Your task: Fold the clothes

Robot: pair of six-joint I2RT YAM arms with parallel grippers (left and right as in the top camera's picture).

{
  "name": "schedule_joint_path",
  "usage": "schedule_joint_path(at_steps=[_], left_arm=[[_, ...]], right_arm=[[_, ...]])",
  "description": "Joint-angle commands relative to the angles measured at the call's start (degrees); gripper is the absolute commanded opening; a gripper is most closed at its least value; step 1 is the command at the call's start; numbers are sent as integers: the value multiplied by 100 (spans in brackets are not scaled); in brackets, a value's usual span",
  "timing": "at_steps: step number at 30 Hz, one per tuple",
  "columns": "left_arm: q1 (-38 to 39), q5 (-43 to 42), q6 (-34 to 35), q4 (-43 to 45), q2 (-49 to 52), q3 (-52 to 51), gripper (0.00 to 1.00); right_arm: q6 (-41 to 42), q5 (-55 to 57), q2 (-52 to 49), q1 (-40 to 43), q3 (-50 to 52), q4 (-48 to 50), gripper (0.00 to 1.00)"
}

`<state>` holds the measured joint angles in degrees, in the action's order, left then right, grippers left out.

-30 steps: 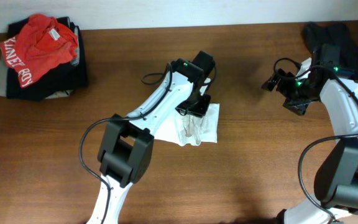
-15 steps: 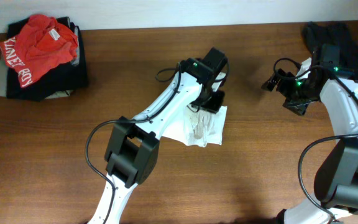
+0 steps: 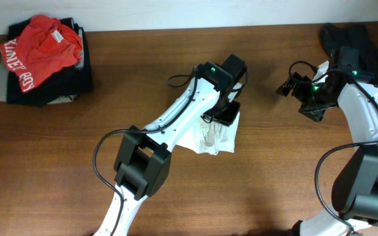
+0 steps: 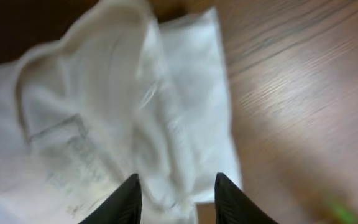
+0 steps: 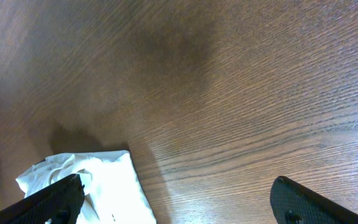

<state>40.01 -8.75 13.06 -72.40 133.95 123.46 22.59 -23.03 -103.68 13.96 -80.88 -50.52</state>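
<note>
Folding looked mostly done, we judged: the white T-shirt (image 3: 215, 136) lay as a small, rumpled packet on the desk (image 3: 294, 170), directly beneath the left end effector (image 4: 179, 198), which was part open and empty. Well aside, the right end effector (image 5: 185, 200) hung spread apart and empty. Smoothing remained.

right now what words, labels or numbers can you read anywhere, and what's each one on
Nothing reads cleanly enough to quote.
Red shirt: white block letters along a crumpled fold, too small and broken up to read.
Neck label on the red shirt: a pale tag, too small to read.
White T-shirt: faint grey print, blurred in the left wrist view, unreadable.
</note>
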Motion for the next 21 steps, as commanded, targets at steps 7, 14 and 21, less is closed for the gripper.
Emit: schedule_joint_path(at_steps=[7,14,21], left_arm=[[-15,623,-90,-79,186,-59,38],[7,514,-92,-96,492,-63,33],[11,525,-114,-227,479,313,1]], right_arm=[[37,35,24,17,-105,0,99],[37,35,24,17,-105,0,99],[37,35,24,17,-105,0,99]])
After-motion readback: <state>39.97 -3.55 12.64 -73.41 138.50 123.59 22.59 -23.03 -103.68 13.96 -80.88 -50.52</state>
